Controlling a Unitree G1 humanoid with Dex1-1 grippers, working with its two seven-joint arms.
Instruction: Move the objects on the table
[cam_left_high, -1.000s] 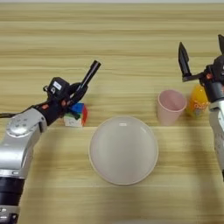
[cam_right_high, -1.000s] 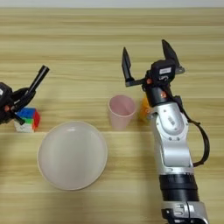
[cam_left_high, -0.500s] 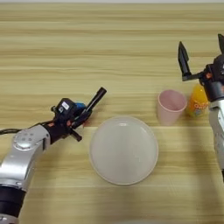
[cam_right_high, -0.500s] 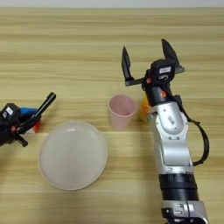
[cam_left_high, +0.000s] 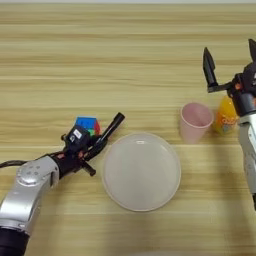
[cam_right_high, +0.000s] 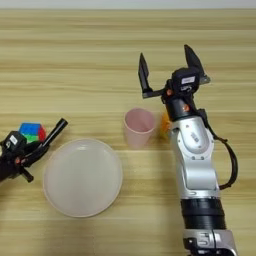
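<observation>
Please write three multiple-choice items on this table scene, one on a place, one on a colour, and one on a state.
1. Where does the puzzle cube lie?
A. on the plate
B. on the table, off the plate's left rim
C. inside the cup

2. What colour is the cup?
A. pink
B. green
C. black

3. How does the right claw stand?
A. shut on the cup
B. shut on the bottle
C. open, holding nothing

Answers: 1 B, the cube sits on the wooden table beyond the left claw, left of the beige plate. 2 A, the cup is pink. 3 C, its two black fingers spread wide above the cup and the orange juice bottle, touching neither.
</observation>
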